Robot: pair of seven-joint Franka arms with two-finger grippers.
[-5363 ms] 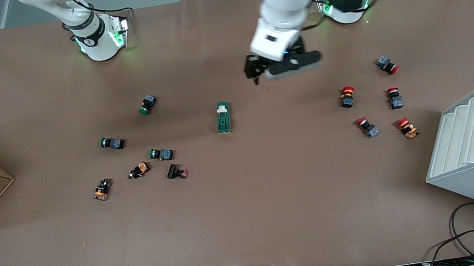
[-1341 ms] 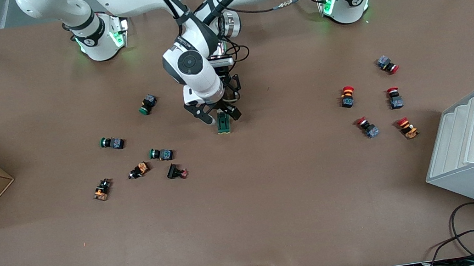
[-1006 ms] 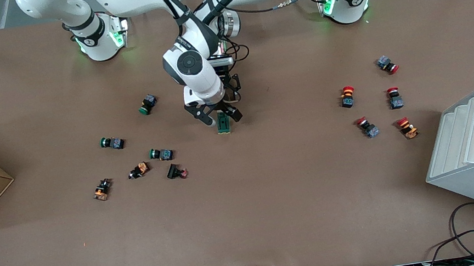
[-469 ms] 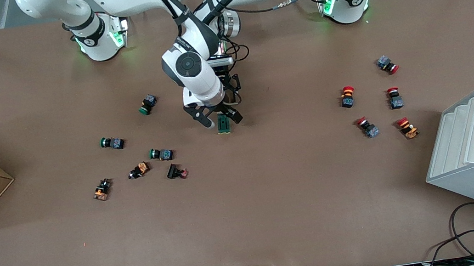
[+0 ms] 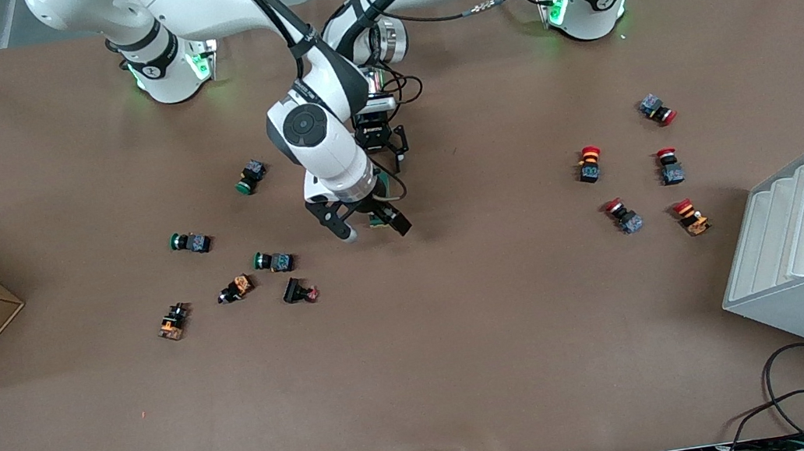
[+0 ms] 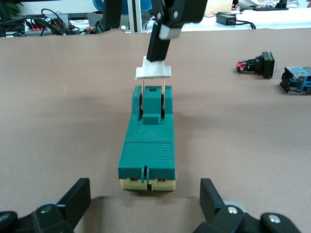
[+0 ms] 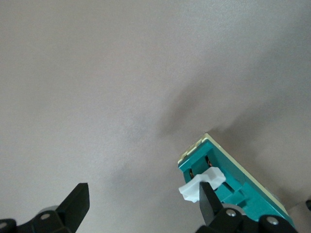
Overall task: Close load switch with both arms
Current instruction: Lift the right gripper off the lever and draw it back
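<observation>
Two grippers at mid-table over the load switch (image 6: 147, 145) (white lever (image 6: 153, 73) raised upright on its rods); right gripper (image 5: 369, 228) spread wide, one finger (image 6: 165, 29) touching the lever, gripping nothing; left gripper (image 6: 146, 213) low beside the switch's other end, likewise agape, empty.

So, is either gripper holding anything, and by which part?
Nothing is gripped. The right gripper is open, one finger against the load switch white lever; the left gripper is open too.
</observation>
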